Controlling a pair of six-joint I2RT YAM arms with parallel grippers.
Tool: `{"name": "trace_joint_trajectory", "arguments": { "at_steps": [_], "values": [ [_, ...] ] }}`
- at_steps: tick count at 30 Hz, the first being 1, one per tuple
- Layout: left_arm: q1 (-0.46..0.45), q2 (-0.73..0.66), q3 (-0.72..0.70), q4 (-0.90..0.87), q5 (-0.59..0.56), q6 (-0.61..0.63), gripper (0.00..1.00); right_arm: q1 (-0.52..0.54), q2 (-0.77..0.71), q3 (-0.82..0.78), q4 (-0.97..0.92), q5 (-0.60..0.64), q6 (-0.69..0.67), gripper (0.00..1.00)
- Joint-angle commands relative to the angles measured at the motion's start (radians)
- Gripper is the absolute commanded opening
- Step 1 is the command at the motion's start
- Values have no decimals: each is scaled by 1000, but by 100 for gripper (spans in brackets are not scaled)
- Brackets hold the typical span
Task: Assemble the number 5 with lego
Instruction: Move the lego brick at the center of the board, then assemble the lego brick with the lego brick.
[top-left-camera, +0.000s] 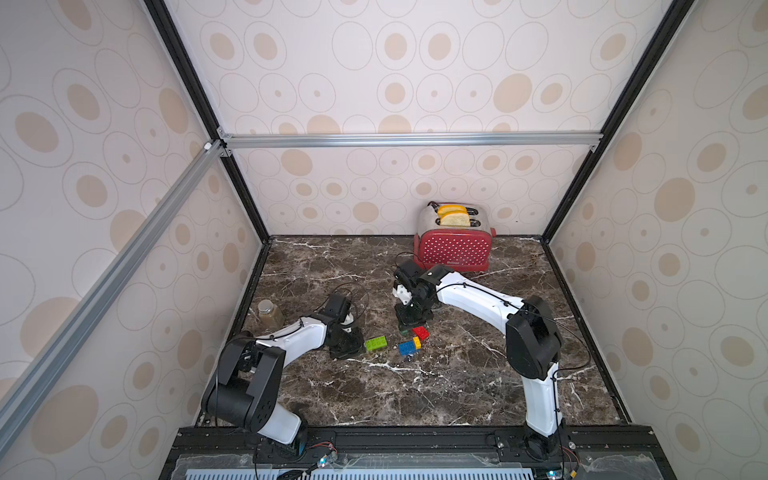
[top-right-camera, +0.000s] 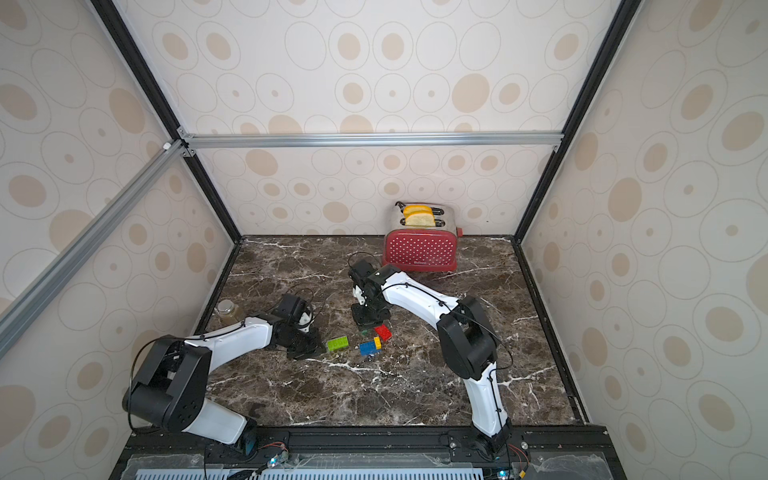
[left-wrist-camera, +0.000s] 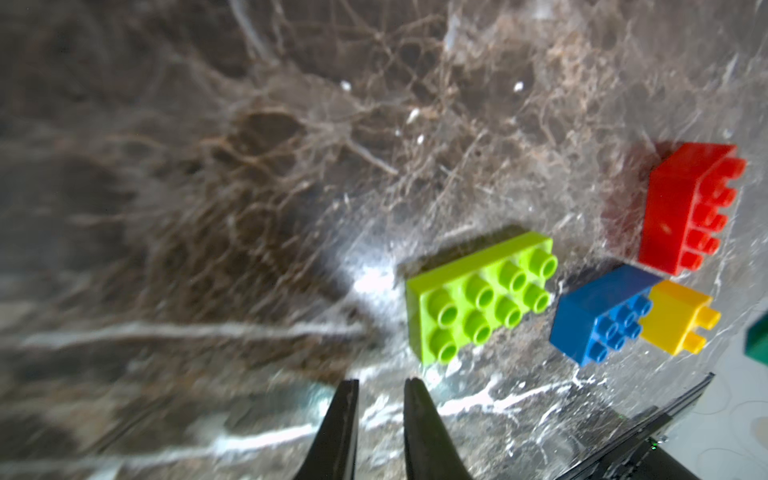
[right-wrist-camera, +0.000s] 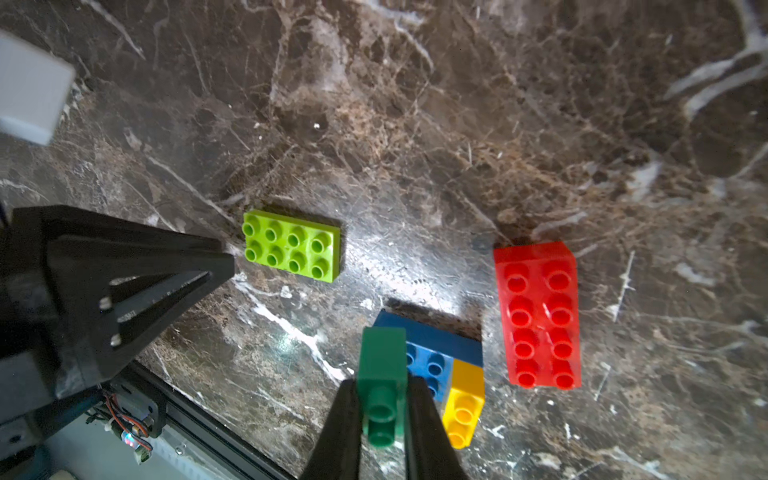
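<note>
Four lego bricks lie loose on the marble table, not joined into the number 5. The lime-green brick (top-left-camera: 375, 343) (left-wrist-camera: 482, 297) lies studs up. A red brick (top-left-camera: 420, 332) (right-wrist-camera: 538, 316) lies to its right. Between them a blue brick (top-left-camera: 406, 348) (right-wrist-camera: 428, 353) touches a short yellow one (top-left-camera: 417, 342) (right-wrist-camera: 463, 403). My right gripper (top-left-camera: 409, 326) (right-wrist-camera: 382, 386) is shut on the dark-green brick (right-wrist-camera: 382, 374), just above the blue one. My left gripper (top-left-camera: 359, 351) (left-wrist-camera: 382, 384) stands slightly open and empty, its tips just left of the lime brick.
A red dotted toaster (top-left-camera: 453, 245) with two bread slices stands at the back, behind the right arm. A glass jar (top-left-camera: 270, 312) sits by the left wall behind the left arm. Patterned walls close the table on three sides.
</note>
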Motion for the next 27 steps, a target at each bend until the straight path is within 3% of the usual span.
{"name": "trace_joint_trajectory", "arguments": {
  "at_steps": [1, 7, 13, 27],
  "values": [
    [-6, -87, 20, -101, -76, 27, 25, 21, 29, 39, -36, 2, -8, 13],
    [14, -210, 11, -168, -141, 26, 27, 48, 80, 94, -64, 29, -14, 13],
    [75, -282, -18, -209, -124, 29, 28, 78, 146, 159, -90, 46, -8, 13],
    [108, -328, -26, -228, -107, 35, 30, 109, 265, 296, -173, 72, 10, 13]
  ]
}}
